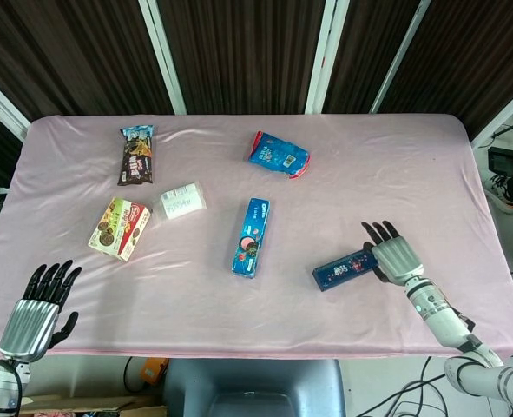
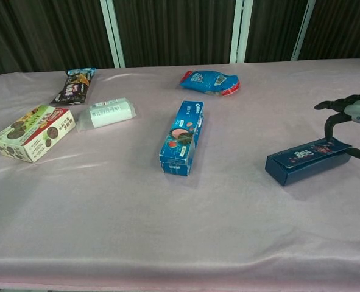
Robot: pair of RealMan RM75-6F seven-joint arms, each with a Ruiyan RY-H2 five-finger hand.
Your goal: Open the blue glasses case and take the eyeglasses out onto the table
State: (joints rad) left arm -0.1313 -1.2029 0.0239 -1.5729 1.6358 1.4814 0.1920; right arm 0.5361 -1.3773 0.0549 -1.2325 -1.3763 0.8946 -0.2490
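Head view: the blue glasses case [image 1: 345, 268] lies with its lid slightly lifted on the pink table [image 1: 395, 165], toward its right front. The right hand [image 1: 393, 256] reaches its far end, fingers spread; one touches the lid. The left hand [image 1: 36, 313] idles, spread.

Chest view: the right hand [image 2: 353, 118] arches over the case's end [image 2: 309, 159]. A one-ended push could skid or spin the case, not open it

Tabletop [image 1: 239, 313]: covered in pale pink cloth, lightly creased. Rear wall [image 1: 239, 52]: dark ribbed panels divided by white vertical frames [image 1: 162, 52]. Floor at right: cables [image 1: 508, 139].
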